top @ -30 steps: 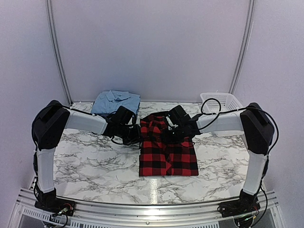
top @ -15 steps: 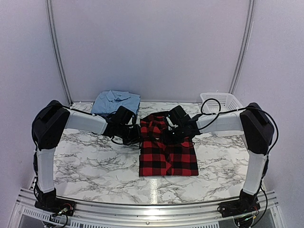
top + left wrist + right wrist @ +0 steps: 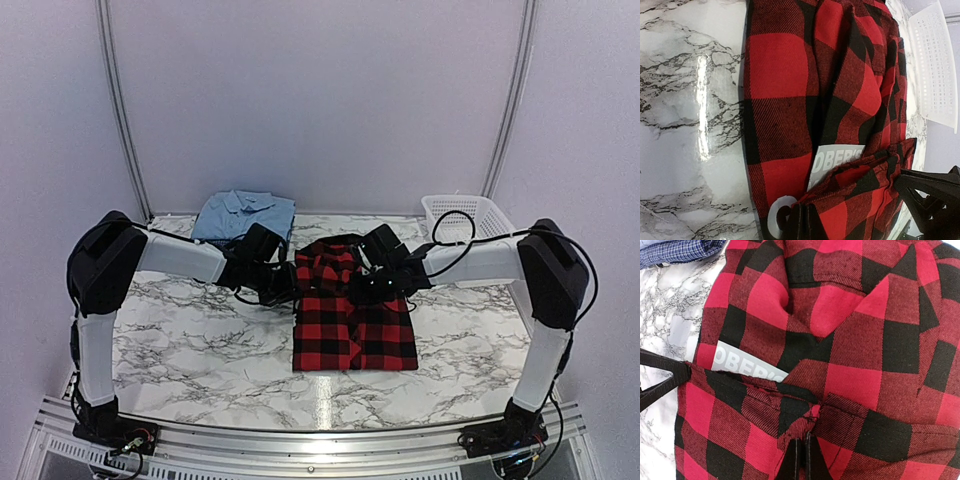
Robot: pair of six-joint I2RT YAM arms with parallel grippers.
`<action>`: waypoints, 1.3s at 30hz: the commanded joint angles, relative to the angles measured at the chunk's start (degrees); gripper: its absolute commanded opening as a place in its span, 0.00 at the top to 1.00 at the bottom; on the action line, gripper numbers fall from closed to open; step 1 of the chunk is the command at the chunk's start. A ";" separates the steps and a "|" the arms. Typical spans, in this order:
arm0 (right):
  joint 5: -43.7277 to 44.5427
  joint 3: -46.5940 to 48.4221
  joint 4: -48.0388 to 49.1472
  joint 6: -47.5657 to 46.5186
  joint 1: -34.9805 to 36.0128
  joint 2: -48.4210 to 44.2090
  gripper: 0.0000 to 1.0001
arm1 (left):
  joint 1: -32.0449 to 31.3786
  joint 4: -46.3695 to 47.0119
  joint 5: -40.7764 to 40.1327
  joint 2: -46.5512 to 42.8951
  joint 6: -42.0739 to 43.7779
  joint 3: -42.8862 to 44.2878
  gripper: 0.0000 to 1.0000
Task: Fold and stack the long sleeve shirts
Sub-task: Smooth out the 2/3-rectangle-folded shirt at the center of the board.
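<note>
The red-and-black plaid shirt [image 3: 356, 325] lies folded in the middle of the marble table, its white lettering [image 3: 837, 157] partly showing under a raised fold. My left gripper [image 3: 288, 285] is at the middle of the shirt's left edge, shut, with a fold of plaid pinched at its tips [image 3: 801, 222]. Near the centre of the shirt my right gripper [image 3: 366, 285] is shut too, and fabric bunches up at its tips [image 3: 801, 455]. The light blue collared shirt [image 3: 243, 215] lies folded at the back left. An edge of the dark blue checked shirt [image 3: 675, 251] shows beside it.
A white mesh basket [image 3: 465, 215] stands at the back right corner, also seen in the left wrist view as the basket [image 3: 935, 65]. Bare marble table [image 3: 190, 340] lies left, right and in front of the plaid shirt. Each wrist view catches the other arm's black fingers [image 3: 660, 372].
The right gripper's jaws have closed on the plaid fabric and its forearm has shifted slightly right. The left arm and the shirts have not moved.
</note>
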 commanded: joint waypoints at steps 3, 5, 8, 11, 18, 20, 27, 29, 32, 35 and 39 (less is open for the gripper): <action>2.63 -0.13 1.23 0.08 -0.16 0.10 1.00 | 0.26 -0.41 -1.19 1.17 0.37 0.62 1.00; 3.50 0.59 0.21 -0.45 -0.15 0.73 0.97 | 0.32 -0.61 -1.40 1.08 0.57 0.73 1.00; 4.65 1.31 -1.36 -1.54 -0.15 0.15 0.84 | 0.35 -1.18 -2.53 0.14 1.26 0.79 0.93; 5.82 1.12 -2.72 -2.67 -0.30 -2.35 0.69 | 0.56 -1.60 -4.38 -1.36 2.31 0.87 0.84; 4.09 -5.66 -4.24 -3.04 -2.02 -11.74 0.60 | 0.41 -4.80 -5.95 -7.69 4.37 -1.79 0.46; 3.31 -8.14 -3.58 -2.86 -2.13 -13.78 0.66 | 0.02 -4.86 -6.04 -9.59 4.55 -3.80 0.45; 1.81 -9.65 -1.22 -3.09 -2.39 -10.71 0.91 | -2.97 -4.90 -5.96 -14.70 4.05 -10.59 0.49; 1.57 -8.94 0.65 -3.61 -2.57 -7.91 0.91 | -3.87 -4.92 -5.96 -15.74 3.58 -12.39 0.50; 1.17 -6.79 2.52 -4.76 -2.69 -2.51 0.89 | -4.50 -4.67 -6.39 -17.46 2.51 -15.96 0.50; -0.28 -6.48 5.41 -5.24 -2.69 1.54 0.88 | -5.05 -2.81 -5.71 -19.78 0.87 -20.24 0.51; -0.24 -5.88 3.56 -4.32 -1.79 2.54 0.85 | -6.66 -2.22 -5.60 -22.59 -0.67 -24.01 0.50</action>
